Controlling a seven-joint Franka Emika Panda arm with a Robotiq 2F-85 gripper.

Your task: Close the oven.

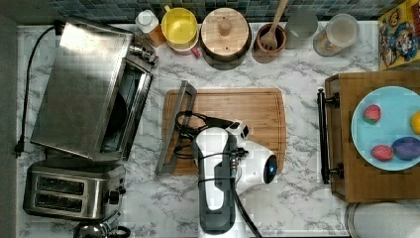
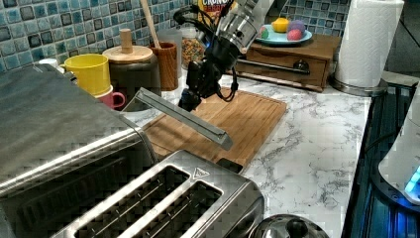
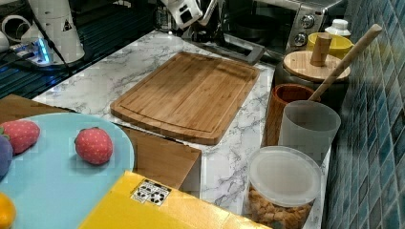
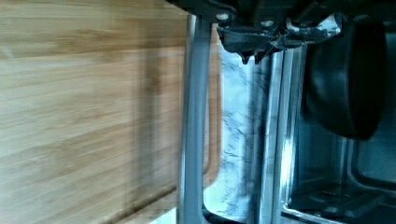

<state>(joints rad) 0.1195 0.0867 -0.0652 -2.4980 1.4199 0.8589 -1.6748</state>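
Large boxy stainless-steel toaster oven (image 1: 81,84) sits at the top view's left on the white marble counter (image 1: 297,198), just above the smaller two-slot steel toaster (image 1: 69,191). Its glass drop-down door is open, tilted partway up; the metal bar handle (image 1: 174,129) overlaps the left edge of the bamboo cutting board (image 1: 247,119).

Black gripper (image 2: 190,96) on the white arm is right at the door: in the left view it sits on the far side of the bar handle (image 2: 183,118), just above the door edge. Contact not resolvable. In the wrist view the handle (image 4: 194,130) runs just beside the fingertips (image 4: 247,49), which look pinched together with nothing between them.

Oven interior is visible in the right view (image 3: 267,28), behind the arm.
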